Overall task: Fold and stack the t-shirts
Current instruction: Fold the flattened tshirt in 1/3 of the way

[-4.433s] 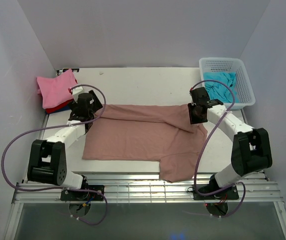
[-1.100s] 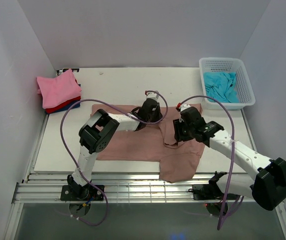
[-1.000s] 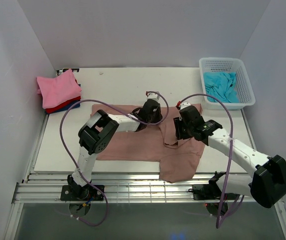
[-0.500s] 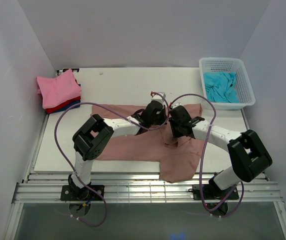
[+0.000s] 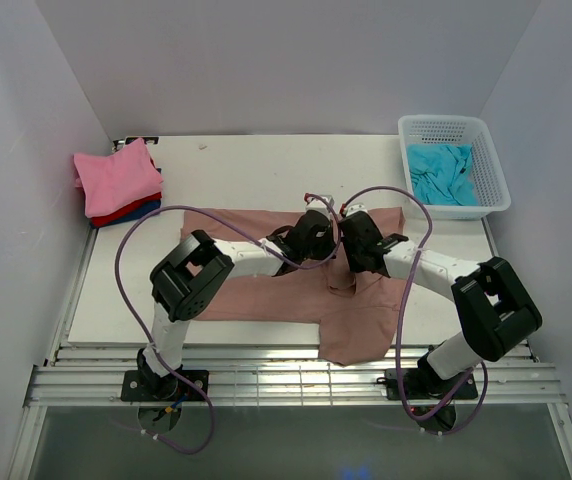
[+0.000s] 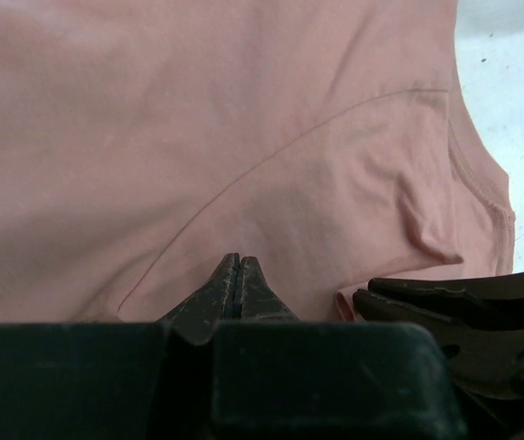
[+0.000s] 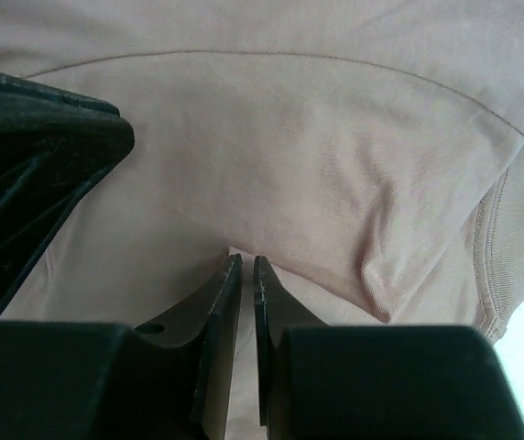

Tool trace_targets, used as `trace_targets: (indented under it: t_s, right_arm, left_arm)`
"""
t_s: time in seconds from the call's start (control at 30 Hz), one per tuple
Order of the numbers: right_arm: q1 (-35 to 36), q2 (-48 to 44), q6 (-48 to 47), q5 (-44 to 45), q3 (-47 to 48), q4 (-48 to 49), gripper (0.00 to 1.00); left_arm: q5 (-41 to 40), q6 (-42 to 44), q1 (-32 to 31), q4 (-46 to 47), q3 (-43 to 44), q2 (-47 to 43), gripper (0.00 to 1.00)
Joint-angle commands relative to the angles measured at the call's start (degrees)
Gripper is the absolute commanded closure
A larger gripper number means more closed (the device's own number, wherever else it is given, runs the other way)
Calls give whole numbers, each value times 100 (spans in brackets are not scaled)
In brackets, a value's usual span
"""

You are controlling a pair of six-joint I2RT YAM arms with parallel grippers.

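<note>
The large rose-brown t-shirt (image 5: 256, 285) lies spread on the table, one part hanging over the front edge. Both grippers meet over its middle. My left gripper (image 5: 327, 249) (image 6: 237, 259) is shut, its tips resting on the cloth with nothing showing between them. My right gripper (image 5: 344, 260) (image 7: 242, 261) stands right beside it, its jaws drawn almost together on a small raised fold of the rose-brown t-shirt (image 7: 335, 183). The right fingers (image 6: 454, 298) show in the left wrist view with that fold at their tip. A turquoise t-shirt (image 5: 441, 172) lies in the basket.
A folded stack sits at the back left: a pink t-shirt (image 5: 114, 175) on top, red (image 5: 116, 213) and dark blue (image 5: 148, 209) under it. The white lattice basket (image 5: 493, 160) stands at the back right. Purple cables loop over both arms.
My right gripper slid left across the shirt until it stood next to the left gripper, and its jaws closed. The left gripper moved far right to the middle and went from fully open to shut.
</note>
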Motion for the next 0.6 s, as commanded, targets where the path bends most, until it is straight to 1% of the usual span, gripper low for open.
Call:
trace_targets:
  t_s: [0.0, 0.07, 0.1, 0.2, 0.3, 0.43, 0.57]
  right_arm:
    - [18, 23, 58, 83, -107, 163, 83]
    - [18, 5, 75, 74, -143, 145, 83]
    - [18, -3, 67, 74, -134, 145, 78]
    - [18, -21, 75, 74, -99, 93, 68]
    - [26, -91, 84, 39, -64, 40, 63]
    - [26, -170, 84, -23, -37, 13, 60]
    - [26, -30, 93, -119, -81, 22, 60]
  left_arm:
    - [77, -6, -124, 42, -63, -39, 100]
    - [59, -15, -124, 50, -80, -39, 100]
    - [59, -15, -133, 50, -80, -30, 100]
    - [50, -24, -124, 59, -107, -30, 100]
    - [33, -33, -124, 68, -133, -30, 100]
    - [6, -24, -133, 68, -151, -39, 100]
    - [6, -41, -133, 68, -151, -21, 100]
